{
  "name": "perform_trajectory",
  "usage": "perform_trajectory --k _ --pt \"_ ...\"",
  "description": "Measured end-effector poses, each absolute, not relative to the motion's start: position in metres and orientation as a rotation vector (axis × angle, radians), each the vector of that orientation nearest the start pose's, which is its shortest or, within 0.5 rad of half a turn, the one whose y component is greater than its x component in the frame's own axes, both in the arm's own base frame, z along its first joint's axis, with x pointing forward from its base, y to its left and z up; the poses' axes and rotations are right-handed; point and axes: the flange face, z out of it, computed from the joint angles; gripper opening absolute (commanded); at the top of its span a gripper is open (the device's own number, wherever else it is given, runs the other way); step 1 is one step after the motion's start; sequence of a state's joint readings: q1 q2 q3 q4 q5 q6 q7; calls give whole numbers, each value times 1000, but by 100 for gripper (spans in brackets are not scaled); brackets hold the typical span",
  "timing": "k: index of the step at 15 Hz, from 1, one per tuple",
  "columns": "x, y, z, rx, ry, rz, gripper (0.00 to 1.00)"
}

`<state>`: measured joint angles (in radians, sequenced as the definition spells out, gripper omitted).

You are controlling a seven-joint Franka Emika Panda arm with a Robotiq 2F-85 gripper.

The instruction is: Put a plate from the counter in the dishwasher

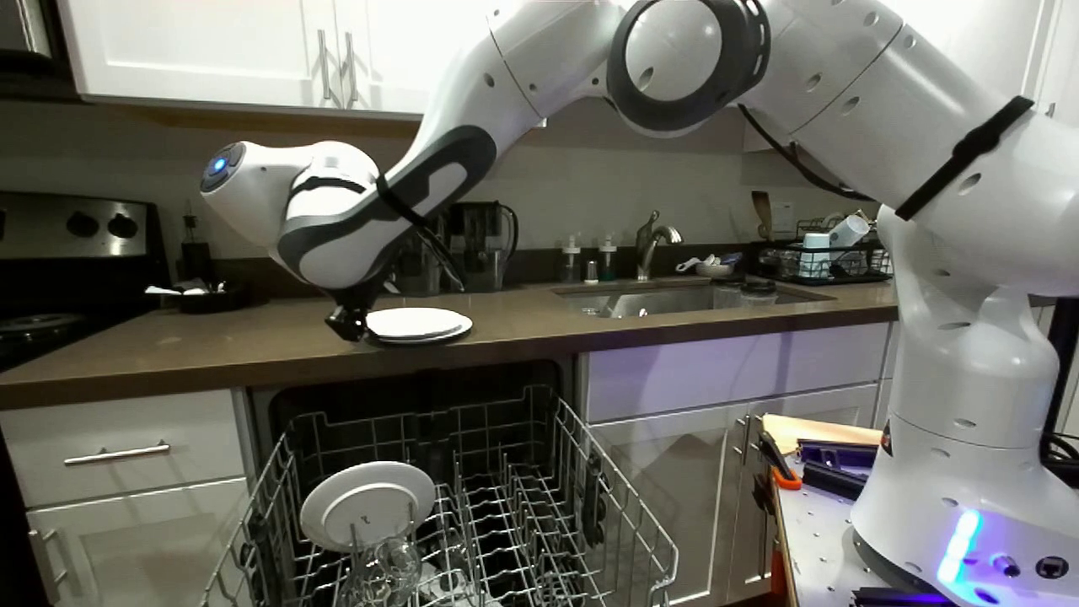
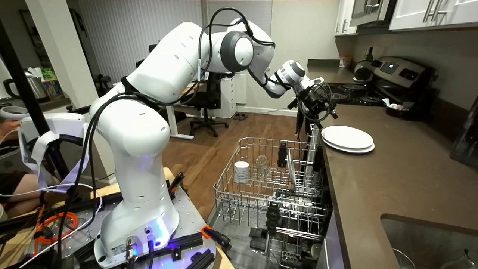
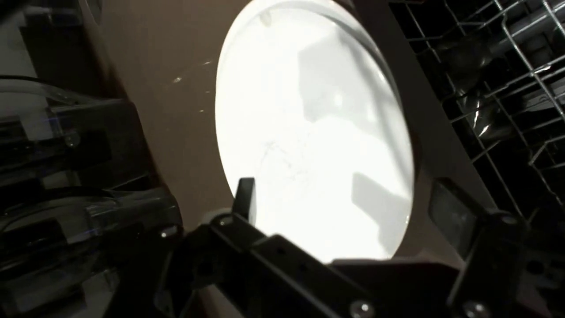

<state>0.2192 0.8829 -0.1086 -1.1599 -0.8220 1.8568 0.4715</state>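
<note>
White and round, the plate (image 2: 347,136) lies flat on the counter (image 2: 407,179), close to its front edge, stacked on a lower dish (image 2: 358,151) whose white rim peeks out beneath. My gripper (image 3: 348,207) is just beside them, on the side toward the stove (image 1: 80,270), released, its two fingers (image 3: 452,216) spread wide; in the wrist view one overlaps the plate's outline and the other stands clear of it, and I cannot tell whether either touches anything. Under the counter is the dishwasher (image 1: 497,381), its wire rack (image 1: 615,474) jutting out, with a second white plate (image 1: 362,506) leaning in the tines and a clear glass (image 1: 388,569) near it; in an exterior view I also see a white printed cup (image 2: 241,172) standing in that rack. Farther along the counter, away from the stove, I have the sink (image 1: 666,299) with its faucet (image 1: 646,253), then a black drying rack (image 1: 780,259) with cups (image 1: 815,253) in it. My arm (image 1: 674,63) arches across from its base (image 1: 944,464), which stands on a grey-topped table (image 1: 813,527) near the dishwasher.
</note>
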Motion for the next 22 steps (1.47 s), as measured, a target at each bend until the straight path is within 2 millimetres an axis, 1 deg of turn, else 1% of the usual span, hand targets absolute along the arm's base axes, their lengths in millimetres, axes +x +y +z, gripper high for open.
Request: perform_trajectory --k 1,2,3,7,8,9,10,11,12,13,14,15,18,20,22 --pt "756 52 276 2284 -15 99 100" --pt "757 52 275 2290 -26 101 78" --pt "758 53 275 2298 -35 102 74" --pt "761 52 272 2316 -57 102 47" --pt "761 51 271 2319 -62 101 45" --pt "762 50 269 2323 -67 99 47" --pt "762 50 268 2327 -71 96 55" --pt "762 50 267 2330 -73 95 56" --pt "763 50 265 2333 -76 94 61" --pt "763 50 264 2334 -78 94 46" --pt "764 50 263 2335 -80 94 34" --pt "764 50 262 2336 -80 94 34" --pt "766 51 259 2340 -83 95 12" --pt "767 52 258 2343 -85 98 7" --pt "767 54 257 2353 -89 97 4"
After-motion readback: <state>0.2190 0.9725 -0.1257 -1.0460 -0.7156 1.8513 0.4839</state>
